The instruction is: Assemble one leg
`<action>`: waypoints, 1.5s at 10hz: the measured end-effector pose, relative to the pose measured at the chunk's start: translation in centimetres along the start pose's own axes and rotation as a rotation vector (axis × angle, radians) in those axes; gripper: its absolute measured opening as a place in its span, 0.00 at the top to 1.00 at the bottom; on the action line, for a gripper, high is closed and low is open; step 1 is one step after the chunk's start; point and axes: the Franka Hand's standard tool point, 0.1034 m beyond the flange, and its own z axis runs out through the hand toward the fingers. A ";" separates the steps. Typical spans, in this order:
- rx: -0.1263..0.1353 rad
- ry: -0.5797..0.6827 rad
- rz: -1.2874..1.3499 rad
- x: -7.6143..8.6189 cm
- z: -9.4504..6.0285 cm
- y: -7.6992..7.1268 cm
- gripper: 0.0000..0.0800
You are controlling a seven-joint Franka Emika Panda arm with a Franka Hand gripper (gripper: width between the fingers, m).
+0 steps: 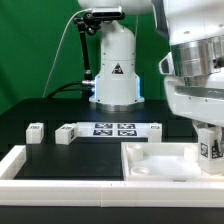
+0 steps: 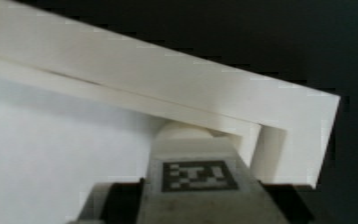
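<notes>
Pincer: the pincer (image 1: 209,142) is clamped on the leg (image 1: 210,151), one finger on each side.
Leg: upright, long axis vertical, tagged face (image 2: 197,172) showing, at the white tray part's (image 1: 150,172) corner on the exterior view's right.
Deciding relation: the leg lies straight below the pincer, its lower end tucked inside the tray part's rim corner (image 2: 247,112). The next move is probably letting go of the leg, not moving sideways.
Contact: whether the leg has seated cannot be told.
Beyond the tray part: spare legs (image 1: 67,133) and the marker board (image 1: 112,128) lie on the black surface (image 1: 45,147), close together.
</notes>
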 end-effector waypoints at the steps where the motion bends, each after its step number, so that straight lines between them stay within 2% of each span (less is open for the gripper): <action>1: 0.002 -0.012 0.063 0.0 0.0 -0.1 0.64; 2: 0.004 -0.024 0.170 -0.2 0.0 -0.1 0.55; 3: 0.003 -0.024 0.082 -0.2 0.0 -0.1 0.55; 5: -0.002 -0.029 -0.005 0.0 -0.3 -0.3 0.23; 8: -0.031 -0.023 -0.475 -0.1 -0.2 -0.3 0.19; 13: -0.094 0.026 -1.263 0.0 0.0 -0.2 0.19; 15: -0.097 0.019 -1.387 0.1 0.1 -0.2 0.20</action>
